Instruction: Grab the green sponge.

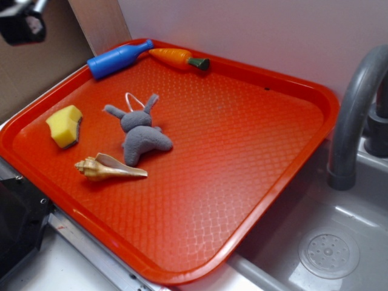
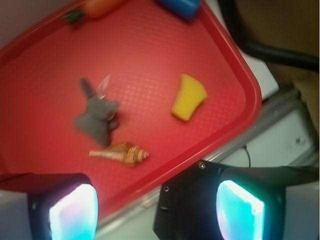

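A: Big red tray (image 1: 254, 182) first. Sits on the counter, down below the gripper (image 2: 157, 207), next to a grey sink (image 1: 339, 242) with a bent grey tap (image 1: 354, 115).

B: And on the tray?

A: Blue bottle (image 1: 118, 59) lying on its side at the far rim, well away from the gripper. Orange carrot (image 1: 179, 58) with a green top just beside the bottle's neck, also far off.

B: Next biggest?

A: Grey plush bunny (image 1: 138, 130), flat near the middle of the tray, ahead of the gripper and toward the left pad in the wrist view. White loop by its ears.

B: Where's the green sponge?

A: Green sponge (image 2: 188, 97) ahead of the gripper, closer to the right pad, near the tray's edge. Yellow block, with a thin dark layer on one side seen in the exterior view. Nothing touching it.

B: Smaller still?

A: Tan seashell (image 2: 120, 153), closest thing to the gripper, between bunny and tray rim.

B: And the gripper itself?

A: Spread wide. Two glowing pads (image 2: 75, 212) far apart, holding nothing, up above the tray edge.
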Controlling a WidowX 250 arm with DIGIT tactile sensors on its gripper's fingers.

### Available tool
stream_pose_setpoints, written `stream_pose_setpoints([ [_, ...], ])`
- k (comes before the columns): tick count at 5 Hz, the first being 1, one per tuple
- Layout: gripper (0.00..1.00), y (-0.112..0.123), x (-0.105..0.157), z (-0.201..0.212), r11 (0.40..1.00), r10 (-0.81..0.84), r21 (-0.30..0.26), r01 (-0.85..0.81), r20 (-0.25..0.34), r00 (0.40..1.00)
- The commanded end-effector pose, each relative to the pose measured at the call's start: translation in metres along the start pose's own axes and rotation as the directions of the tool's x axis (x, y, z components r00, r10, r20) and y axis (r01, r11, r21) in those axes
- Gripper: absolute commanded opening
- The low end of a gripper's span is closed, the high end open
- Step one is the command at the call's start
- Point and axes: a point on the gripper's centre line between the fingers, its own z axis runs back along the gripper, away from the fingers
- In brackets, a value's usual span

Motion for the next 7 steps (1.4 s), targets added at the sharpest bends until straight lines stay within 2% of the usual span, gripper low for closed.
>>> stream_pose_setpoints([
  [1,1.0,0.014,0.037,-0.046,0.981,0.194,-0.007,-0.193,0.038,0.98],
  [2,1.0,0.022,0.048,-0.066,0.972,0.237,-0.015,-0.237,0.086,0.968],
  [3,1.0,0.029,0.06,-0.088,0.961,0.272,0.019,-0.275,0.102,0.957],
  [4,1.0,0.03,0.066,-0.11,0.967,0.238,0.054,-0.247,0.137,0.962],
  [5,1.0,0.034,0.069,-0.132,0.966,0.231,0.086,-0.245,0.141,0.963],
  [7,1.0,0.033,0.063,-0.17,0.97,0.2,0.108,-0.216,0.143,0.969],
])
